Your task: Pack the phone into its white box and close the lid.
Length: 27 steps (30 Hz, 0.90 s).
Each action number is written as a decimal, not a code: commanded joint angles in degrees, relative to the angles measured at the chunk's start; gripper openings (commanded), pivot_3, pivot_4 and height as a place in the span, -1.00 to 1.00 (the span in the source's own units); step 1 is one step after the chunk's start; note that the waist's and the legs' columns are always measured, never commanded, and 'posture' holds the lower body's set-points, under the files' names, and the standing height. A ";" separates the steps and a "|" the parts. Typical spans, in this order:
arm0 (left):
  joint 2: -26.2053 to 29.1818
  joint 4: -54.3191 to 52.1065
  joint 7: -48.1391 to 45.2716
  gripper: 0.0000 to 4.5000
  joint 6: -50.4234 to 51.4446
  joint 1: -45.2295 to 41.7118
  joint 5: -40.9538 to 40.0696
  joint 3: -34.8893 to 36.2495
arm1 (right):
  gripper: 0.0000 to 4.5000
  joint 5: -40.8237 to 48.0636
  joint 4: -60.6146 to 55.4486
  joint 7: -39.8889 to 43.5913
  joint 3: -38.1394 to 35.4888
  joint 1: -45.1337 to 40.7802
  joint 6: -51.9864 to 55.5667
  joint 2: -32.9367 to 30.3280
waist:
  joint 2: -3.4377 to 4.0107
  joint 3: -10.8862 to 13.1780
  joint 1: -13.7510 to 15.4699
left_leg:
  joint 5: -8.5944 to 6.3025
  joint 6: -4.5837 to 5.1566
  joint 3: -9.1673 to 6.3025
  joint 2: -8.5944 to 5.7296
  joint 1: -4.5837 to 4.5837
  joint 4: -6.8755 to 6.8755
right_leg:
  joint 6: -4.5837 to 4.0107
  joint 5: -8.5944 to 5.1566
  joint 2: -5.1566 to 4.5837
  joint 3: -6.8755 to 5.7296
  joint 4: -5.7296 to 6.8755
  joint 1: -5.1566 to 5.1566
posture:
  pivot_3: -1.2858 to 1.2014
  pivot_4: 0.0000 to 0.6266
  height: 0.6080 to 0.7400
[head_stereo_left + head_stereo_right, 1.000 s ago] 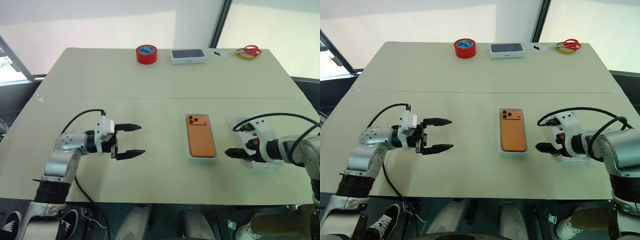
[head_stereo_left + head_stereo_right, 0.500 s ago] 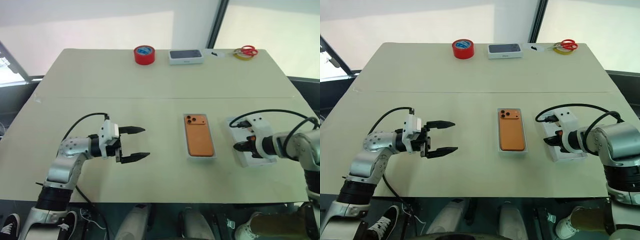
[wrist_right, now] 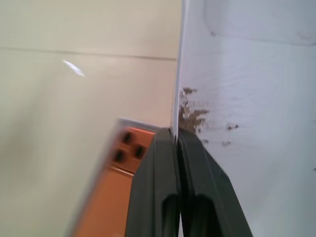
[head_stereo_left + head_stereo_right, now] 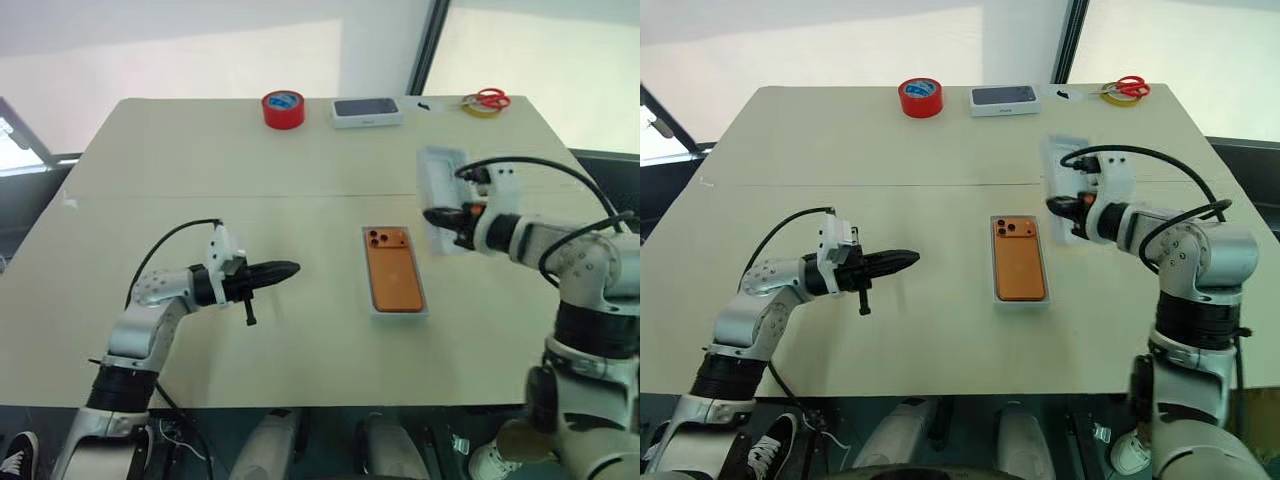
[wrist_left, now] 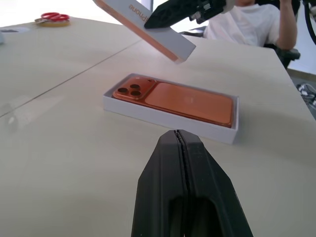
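Observation:
The orange phone (image 4: 394,281) lies back up inside the white box (image 4: 399,313) at mid table. My right gripper (image 4: 430,215) is shut on one thin wall of the lid (image 4: 440,172), which hangs tilted in the air just right of and beyond the box. The right wrist view has the lid's pale inside (image 3: 247,108) beside the fingers (image 3: 157,182), with the phone (image 3: 111,197) below. My left gripper (image 4: 293,268) is shut on nothing, pointing level at the box from the left. In the left wrist view the lid (image 5: 148,24) hovers above the boxed phone (image 5: 187,101).
Along the far edge stand a red tape roll (image 4: 283,108), a closed white box with a dark picture (image 4: 367,111), and red-handled scissors on a yellow tape roll (image 4: 487,101). A person in a white shirt (image 5: 247,19) sits past the table's right side.
My right gripper closed on the lid's wall and lifted it off the table, up and left toward the phone. My left gripper went from open to shut, staying about where it was.

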 commanded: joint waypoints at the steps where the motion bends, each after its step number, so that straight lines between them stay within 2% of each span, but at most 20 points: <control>1: -1.39 -1.02 3.18 -0.98 0.20 -1.09 0.22 0.25 | -1.00 9.19 -5.62 -0.65 -6.75 -0.90 2.95 6.98 | 0.00 0.00 -0.05 | 0.01 -0.02 0.01 0.00 0.00 0.02 | 0.00 0.00 0.00 0.01 0.05 -0.01 | 0.03 -0.52 0.94; 5: -2.04 -1.69 4.48 -0.98 1.17 -1.30 0.07 -0.31 | -1.00 16.36 -9.71 -3.48 -10.86 1.46 9.67 14.97 | 0.01 -0.01 -0.02 | -0.03 -0.14 0.00 0.00 0.00 0.05 | -0.01 0.00 0.01 0.03 0.23 -0.11 | 0.03 -0.52 0.94; 7: -2.11 -2.61 4.54 -0.98 1.84 -0.86 -0.18 -0.92 | -1.00 25.21 -9.93 -5.94 -11.93 5.24 13.36 19.46 | -0.07 -0.07 -0.04 | -0.03 -0.15 0.01 -0.01 0.00 -0.02 | -0.02 0.00 0.01 0.05 0.22 -0.14 | 0.03 -0.52 0.94; 9: -2.49 -2.96 5.02 -0.98 2.86 -0.82 -0.68 -0.97 | -1.00 31.26 -10.68 -8.15 -10.51 8.56 13.98 20.30 | -0.01 -0.05 -0.25 | -0.02 -0.13 0.01 0.00 0.00 -0.09 | -0.03 -0.01 0.03 0.09 0.23 -0.21 | 0.03 -0.52 0.94; 15: -3.68 -4.41 5.09 -0.98 3.97 -0.52 -1.15 -1.88 | -1.00 46.25 -5.38 -18.44 -6.19 12.11 13.56 17.70 | 0.03 -0.04 -0.30 | 0.00 -0.19 0.12 0.00 -0.07 -0.06 | -0.05 0.01 0.03 0.22 0.34 -0.38 | 0.03 -0.52 0.94; 18: -4.14 -4.93 5.34 -0.98 3.96 -0.21 -0.69 -2.77 | -1.00 53.69 -1.13 -25.26 -2.17 13.02 9.79 15.20 | 0.04 -0.04 -0.38 | 0.03 -0.14 0.12 0.01 -0.08 -0.08 | -0.06 0.00 0.03 0.23 0.31 -0.39 | 0.03 -0.52 0.94; 24: -6.02 -4.34 6.42 -0.98 3.23 0.04 1.59 -5.80 | -1.00 60.06 7.12 -34.84 4.73 12.51 2.49 10.30 | 0.03 -0.04 -0.30 | 0.07 -0.08 0.12 0.01 -0.09 -0.07 | -0.06 0.00 0.02 0.24 0.29 -0.37 | 0.03 -0.52 0.94; 27: -7.06 -3.69 6.73 -0.98 2.23 0.46 2.82 -7.37 | -1.00 62.33 9.31 -37.05 6.61 12.20 -0.90 7.82 | 0.02 -0.05 -0.17 | 0.07 -0.07 0.13 0.00 -0.10 -0.06 | -0.06 0.00 0.01 0.24 0.27 -0.36 | 0.03 -0.52 0.94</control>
